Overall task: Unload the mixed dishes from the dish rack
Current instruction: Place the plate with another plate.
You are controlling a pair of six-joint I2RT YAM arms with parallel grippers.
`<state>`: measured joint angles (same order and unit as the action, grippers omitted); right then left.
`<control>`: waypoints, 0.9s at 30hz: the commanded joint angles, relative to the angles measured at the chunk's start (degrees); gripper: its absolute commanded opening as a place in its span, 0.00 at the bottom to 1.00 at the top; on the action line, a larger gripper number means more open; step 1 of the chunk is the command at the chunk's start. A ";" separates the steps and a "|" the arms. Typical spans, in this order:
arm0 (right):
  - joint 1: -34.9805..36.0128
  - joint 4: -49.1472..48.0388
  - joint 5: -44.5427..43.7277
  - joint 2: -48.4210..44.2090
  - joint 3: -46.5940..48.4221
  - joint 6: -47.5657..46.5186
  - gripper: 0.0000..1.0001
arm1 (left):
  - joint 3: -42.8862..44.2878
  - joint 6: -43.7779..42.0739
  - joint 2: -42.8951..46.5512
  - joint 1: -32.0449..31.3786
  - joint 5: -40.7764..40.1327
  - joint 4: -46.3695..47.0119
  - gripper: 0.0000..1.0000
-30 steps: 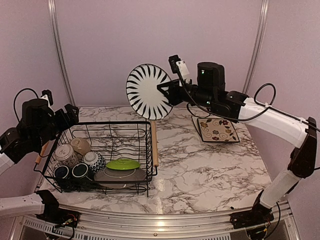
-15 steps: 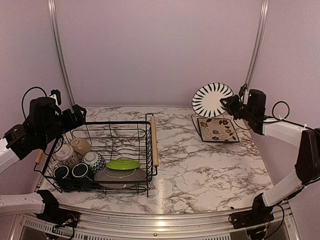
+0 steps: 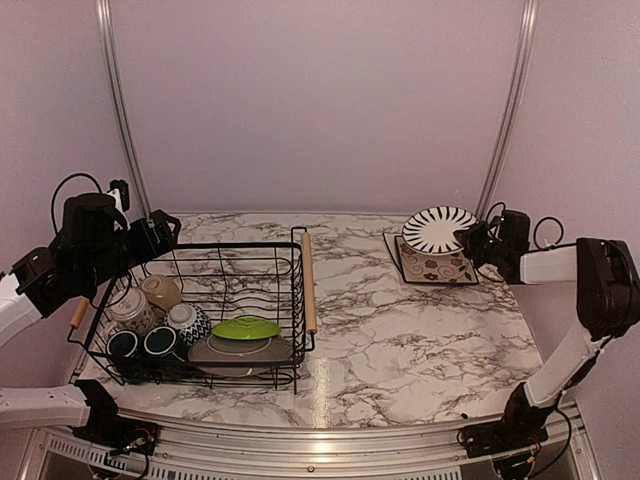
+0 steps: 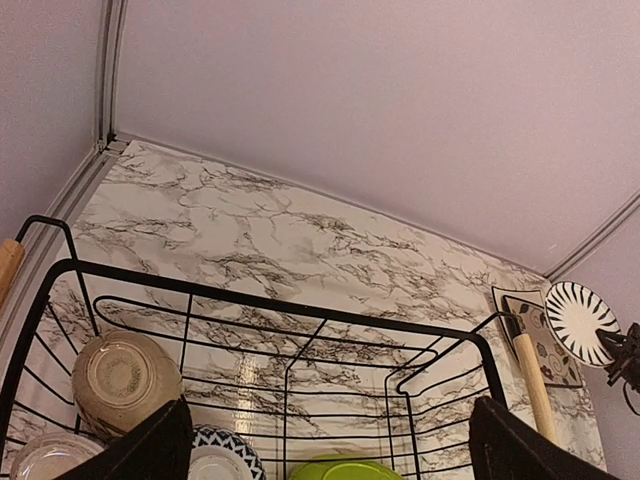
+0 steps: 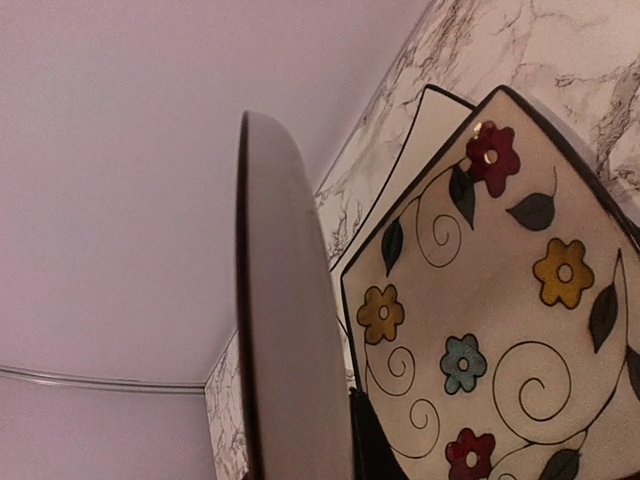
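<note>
The left gripper (image 3: 160, 228) hovers just above the far left corner of the dish rack (image 3: 222, 246). Its fingers (image 4: 150, 452) are spread wide and there is nothing between them. The rack stands on the marble table (image 3: 400, 340), and several dishes are inside it. At the left end of the rack a tan mug (image 3: 160, 291) shows its base upward. Just beside it are a pale patterned cup (image 3: 130, 308) and a blue-and-white patterned mug (image 3: 187, 322). Two dark-blue mugs (image 3: 142, 343) lie in the near left corner of the rack. In the near right part of the rack a lime-green plate (image 3: 245, 327) rests on a grey round plate (image 3: 235, 352). The light wooden handle (image 3: 308, 285) runs along the right side of the rack. Well to the right of the rack a square floral plate (image 3: 440, 266) lies flat. A striped plate (image 3: 438, 229) is tilted over its far part. The right gripper (image 3: 470, 240) pinches this striped plate at its right rim, with the jaws pressed on it. In the right wrist view the rim is seen edge-on, just beside the floral surface, and I cannot tell if the two plates touch.
</note>
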<state>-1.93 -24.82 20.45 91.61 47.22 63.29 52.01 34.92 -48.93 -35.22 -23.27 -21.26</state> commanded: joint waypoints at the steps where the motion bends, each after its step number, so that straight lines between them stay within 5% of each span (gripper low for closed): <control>1: -0.47 -8.03 -0.17 -0.52 0.54 2.50 0.00 | 0.65 0.35 -0.11 -0.11 1.00 0.32 0.99; 18: -1.32 -6.79 -0.71 7.94 2.45 -2.94 0.04 | 1.23 0.14 -1.59 -0.11 3.00 -0.24 0.99; 22: -1.32 -4.47 0.17 9.41 3.48 -6.41 0.13 | 1.42 -0.47 -2.14 -0.11 3.77 -0.63 0.99; 27: -1.32 4.18 -2.25 8.42 5.96 -12.99 0.42 | 2.87 -2.30 -4.90 -0.11 6.41 -3.44 0.99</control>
<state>-2.92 -24.23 18.96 101.36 48.75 57.56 52.36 34.85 -51.55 -35.22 -19.44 -21.69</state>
